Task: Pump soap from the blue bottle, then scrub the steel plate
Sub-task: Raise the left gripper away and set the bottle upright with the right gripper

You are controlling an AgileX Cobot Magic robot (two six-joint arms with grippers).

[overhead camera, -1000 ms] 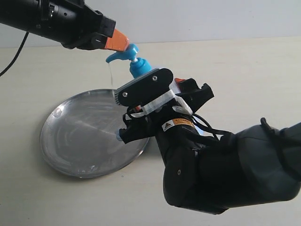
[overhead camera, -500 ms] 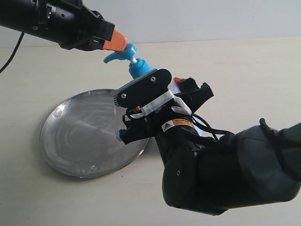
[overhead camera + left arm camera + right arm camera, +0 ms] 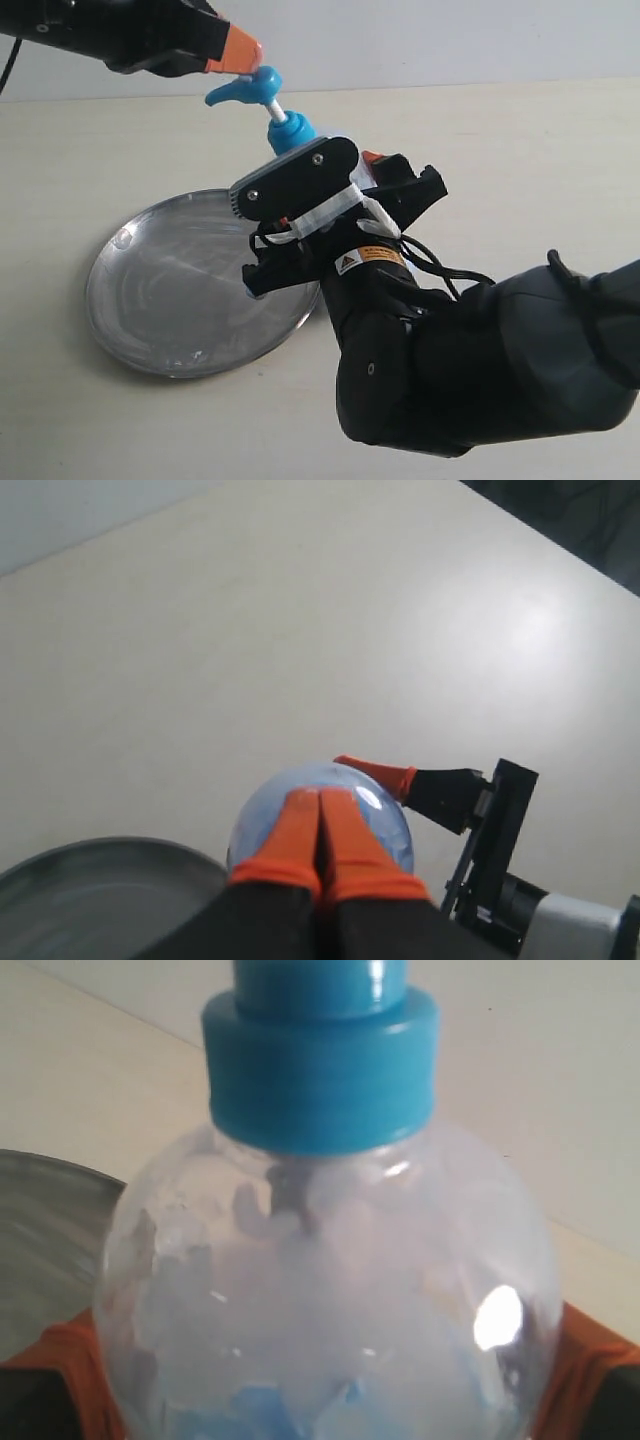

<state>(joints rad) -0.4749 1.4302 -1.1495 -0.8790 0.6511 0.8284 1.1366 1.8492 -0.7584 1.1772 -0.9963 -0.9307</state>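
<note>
Pale worktop [image 3: 520, 150], plain light wall behind; you are looking at these items.

Steel plate [image 3: 160, 290]: lying flat on the left, its right edge disappearing behind the right pincer [image 3: 335, 180]. Whether any soap is sitting on it, you cannot tell.

Blue bottle [image 3: 290, 130]: held up off the worktop near the plate's right edge, long axis near upright and leaning a little left. Its pump head [image 3: 243, 86] is riding high on a bared stem, nozzle pointing left over the plate.

Right pincer: on your nearer arm, gripping the bottle's body, orange pads [image 3: 55, 1365] pressing on both sides.

Left pincer [image 3: 235, 50]: reaching in from the far left, tips pinched together on nothing, touching the pump head's top.

Relation governing your next push: the head is lying directly under that closed tip. By judgement, the pressure should be travelling down the stem's line, not sideways.
</note>
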